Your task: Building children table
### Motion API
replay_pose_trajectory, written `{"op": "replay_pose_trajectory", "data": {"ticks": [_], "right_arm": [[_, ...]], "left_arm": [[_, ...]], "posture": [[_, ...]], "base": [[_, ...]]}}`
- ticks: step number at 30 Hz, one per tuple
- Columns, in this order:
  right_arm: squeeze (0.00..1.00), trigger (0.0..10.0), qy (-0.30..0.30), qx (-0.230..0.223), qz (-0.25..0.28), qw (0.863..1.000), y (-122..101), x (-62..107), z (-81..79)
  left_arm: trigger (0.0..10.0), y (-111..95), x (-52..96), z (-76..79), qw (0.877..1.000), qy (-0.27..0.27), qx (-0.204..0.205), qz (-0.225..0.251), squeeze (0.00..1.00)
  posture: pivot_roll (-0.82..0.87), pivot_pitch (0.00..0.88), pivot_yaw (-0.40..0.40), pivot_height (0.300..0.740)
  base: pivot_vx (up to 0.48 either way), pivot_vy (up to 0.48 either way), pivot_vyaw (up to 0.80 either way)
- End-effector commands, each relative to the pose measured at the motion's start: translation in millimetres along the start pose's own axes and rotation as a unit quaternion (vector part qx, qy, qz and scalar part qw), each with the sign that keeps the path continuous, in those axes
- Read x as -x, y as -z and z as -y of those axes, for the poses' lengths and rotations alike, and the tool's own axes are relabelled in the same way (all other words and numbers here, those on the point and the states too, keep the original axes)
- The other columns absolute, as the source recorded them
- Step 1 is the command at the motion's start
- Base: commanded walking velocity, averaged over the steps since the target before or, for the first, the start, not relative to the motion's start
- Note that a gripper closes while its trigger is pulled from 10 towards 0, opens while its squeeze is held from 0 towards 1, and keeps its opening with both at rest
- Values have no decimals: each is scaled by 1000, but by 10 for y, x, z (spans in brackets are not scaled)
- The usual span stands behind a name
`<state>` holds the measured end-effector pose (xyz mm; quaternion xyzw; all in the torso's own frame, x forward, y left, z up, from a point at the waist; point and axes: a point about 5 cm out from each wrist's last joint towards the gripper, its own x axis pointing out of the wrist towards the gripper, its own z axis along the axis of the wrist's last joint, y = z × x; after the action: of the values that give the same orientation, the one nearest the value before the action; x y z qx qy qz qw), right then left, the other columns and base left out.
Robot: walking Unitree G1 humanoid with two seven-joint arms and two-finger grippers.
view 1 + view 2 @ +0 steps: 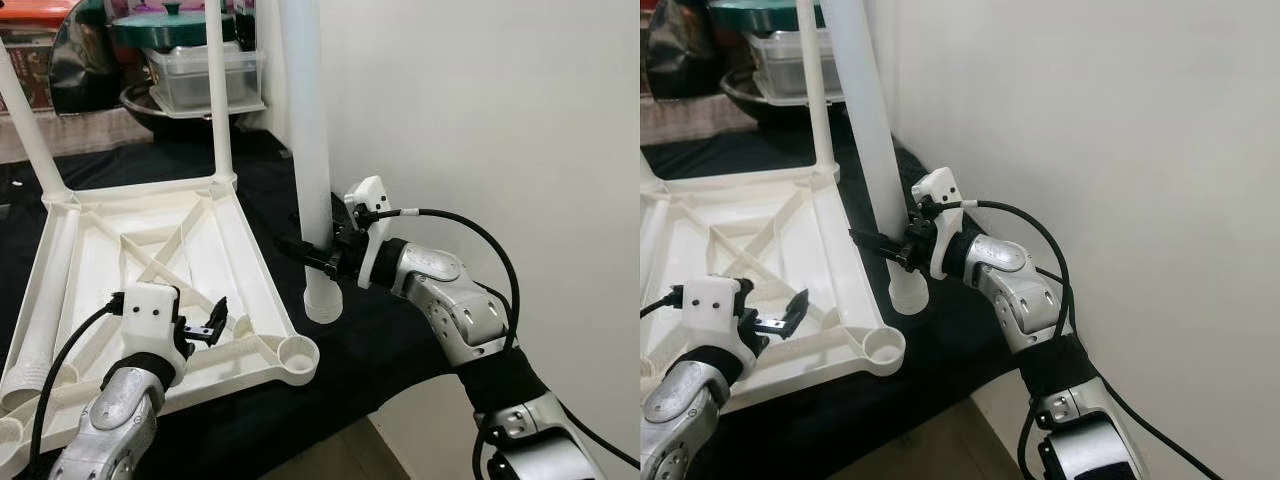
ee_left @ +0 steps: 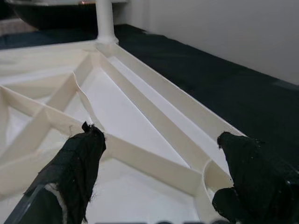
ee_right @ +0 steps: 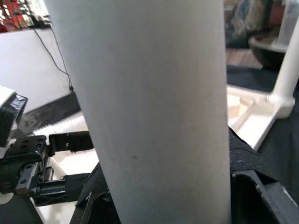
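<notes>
Right pincer (image 1: 318,253) is clenched around a loose white table leg (image 1: 308,130), held upright with its foot hanging above the black cloth (image 1: 400,340), just outside the frame's near-right edge. The upturned white children's table frame (image 1: 150,260) lies at 9 o'clock from the leg; two legs are already seated at its far corners. The empty corner socket (image 1: 296,352) sits at 6 o'clock from the held leg, close by.

Left pincer (image 1: 212,322) is released, fingers (image 2: 79,158) spread, hovering over the frame ribs just inboard of that socket.

Judgement: the step is seating this leg. Keep it vertical, centre the foot over the socket, then press straight down; the left pincer could brace the frame rim against sliding.

Surroundings: a white wall (image 1: 500,120) at 3 o'clock crowds the right elbow. Lidded pot and plastic container (image 1: 200,70) stand at 12 o'clock, well apart.
</notes>
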<state>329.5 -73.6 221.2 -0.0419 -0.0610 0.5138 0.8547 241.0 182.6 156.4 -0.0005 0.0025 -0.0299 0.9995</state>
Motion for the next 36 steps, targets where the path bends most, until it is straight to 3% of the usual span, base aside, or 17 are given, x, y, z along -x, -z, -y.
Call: {"op": "replay_pose_trajectory", "data": {"ticks": [1,17,29,36], "right_arm": [[0,10000,8,4,21,1000,-59,-28,-26],[0,10000,21,-4,15,1000,14,7,-33],[0,10000,26,43,1,999,67,-16,-19],[0,10000,56,17,9,998,85,-28,19]], "left_arm": [[10000,17,24,-7,1000,-5,0,-1,0],[10000,63,10,-22,1000,-14,0,-11,0],[10000,108,0,-94,999,-38,-2,-24,0],[10000,119,8,-100,999,-44,-1,-26,0]], "posture": [[92,0,-91,740],[85,0,-84,740],[90,0,-85,740],[92,0,-86,740]], "base": [[0,0,575],[0,0,108],[0,0,133],[0,0,343]]}}
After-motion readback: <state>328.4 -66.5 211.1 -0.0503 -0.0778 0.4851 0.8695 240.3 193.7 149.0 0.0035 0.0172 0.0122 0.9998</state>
